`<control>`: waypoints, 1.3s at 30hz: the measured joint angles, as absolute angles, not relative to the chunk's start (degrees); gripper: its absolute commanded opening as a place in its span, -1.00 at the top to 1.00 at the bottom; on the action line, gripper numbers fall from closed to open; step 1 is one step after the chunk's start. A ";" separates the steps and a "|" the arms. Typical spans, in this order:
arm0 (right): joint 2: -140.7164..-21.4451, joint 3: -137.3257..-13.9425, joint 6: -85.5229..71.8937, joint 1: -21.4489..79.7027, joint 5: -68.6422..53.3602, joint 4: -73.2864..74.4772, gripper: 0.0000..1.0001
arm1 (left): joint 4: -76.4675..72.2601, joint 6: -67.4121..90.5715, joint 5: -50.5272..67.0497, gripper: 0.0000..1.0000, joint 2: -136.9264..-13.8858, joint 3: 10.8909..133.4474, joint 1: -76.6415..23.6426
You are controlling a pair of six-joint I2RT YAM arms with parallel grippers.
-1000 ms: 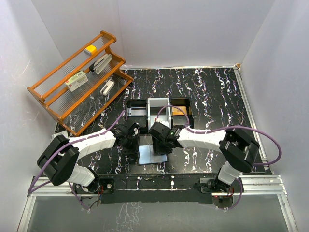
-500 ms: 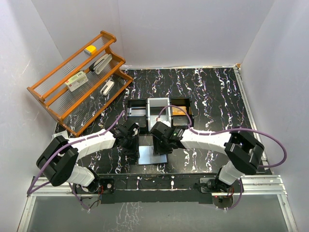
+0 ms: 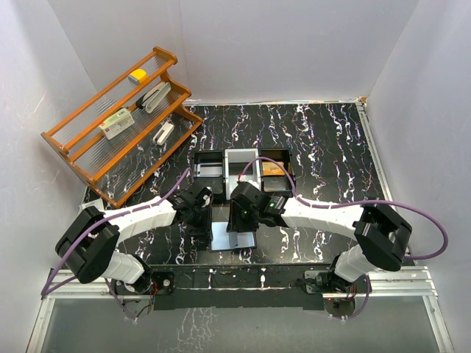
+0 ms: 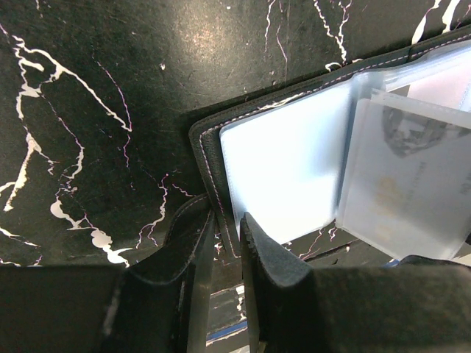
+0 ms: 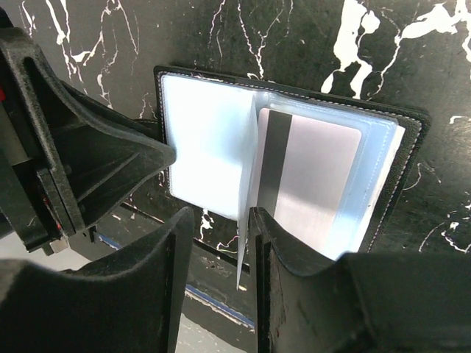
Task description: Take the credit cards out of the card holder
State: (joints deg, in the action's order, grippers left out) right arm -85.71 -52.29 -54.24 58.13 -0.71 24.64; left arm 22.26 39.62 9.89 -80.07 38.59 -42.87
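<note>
The card holder [image 3: 223,235] lies open near the table's front edge, black outside and light blue-grey inside. My left gripper [image 3: 200,215] is shut on its black left edge, seen in the left wrist view [image 4: 227,220]. My right gripper [image 3: 241,218] hovers over the holder. In the right wrist view it [image 5: 221,220] is narrowly open around an upright clear pocket leaf [image 5: 249,184], which rests against the right finger. A silver card with a black stripe [image 5: 313,176] sits in the right pocket. Another pale card [image 4: 405,184] shows inside a clear pocket.
A black three-compartment tray [image 3: 224,156] stands just behind the holder, with a card [image 3: 208,170] in the left compartment and an orange one [image 3: 274,169] in the right. A wooden rack [image 3: 118,125] with small items stands at the back left.
My right arm's elbow has swung out to the right and its gripper has shifted slightly left over the open holder. The left arm has not moved.
</note>
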 measured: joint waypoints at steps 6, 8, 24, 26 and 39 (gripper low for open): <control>-85.71 -52.27 -54.33 58.13 -2.28 23.35 0.31 | 22.26 39.64 9.87 0.61 -80.07 38.59 -42.87; -85.73 -52.27 -54.28 58.13 -3.09 22.46 0.29 | 22.28 39.66 9.80 0.60 -80.05 38.59 -42.87; -88.99 -49.39 -56.07 57.58 -14.59 8.32 0.14 | 28.10 47.42 -0.84 0.34 -65.80 37.39 -43.16; -88.97 -48.99 -56.36 57.36 -14.81 7.29 0.14 | 28.75 48.05 -1.93 0.30 -64.18 37.36 -43.20; -84.75 -43.35 -59.51 54.24 -10.20 7.29 0.18 | 23.35 46.02 1.72 0.17 -63.92 37.39 -43.24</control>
State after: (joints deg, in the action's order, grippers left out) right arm -84.75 -43.35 -59.51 54.24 -10.20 7.29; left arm 23.35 46.02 1.72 -63.92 37.39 -43.24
